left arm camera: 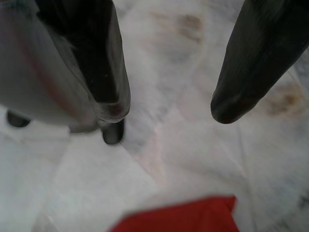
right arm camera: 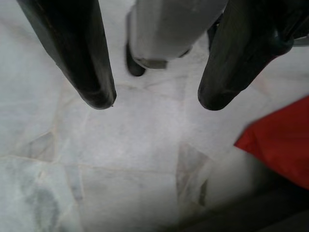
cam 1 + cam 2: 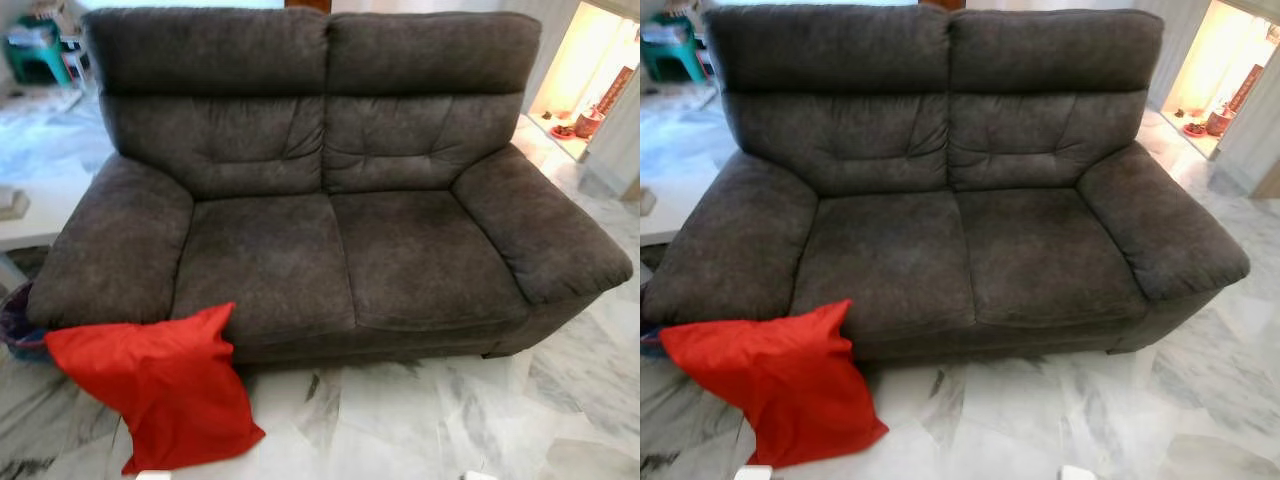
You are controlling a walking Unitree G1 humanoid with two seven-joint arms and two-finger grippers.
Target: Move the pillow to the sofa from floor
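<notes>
A red pillow (image 3: 160,385) lies on the marble floor, leaning against the front left corner of the dark grey two-seat sofa (image 3: 330,250). Its seat cushions are bare. In the left wrist view my left gripper (image 1: 166,108) hangs open over the floor, with a corner of the red pillow (image 1: 183,217) below its fingers. In the right wrist view my right gripper (image 2: 154,101) is open too, above bare marble, and an edge of the red pillow (image 2: 285,140) shows to one side. Neither gripper touches the pillow.
White-grey marble floor (image 3: 420,420) spreads in front of the sofa. A dark basket (image 3: 15,325) sits by the sofa's left arm, beside a white low table (image 3: 20,220). A green stool (image 3: 35,50) stands far back left. A lit alcove (image 3: 585,70) opens at the back right.
</notes>
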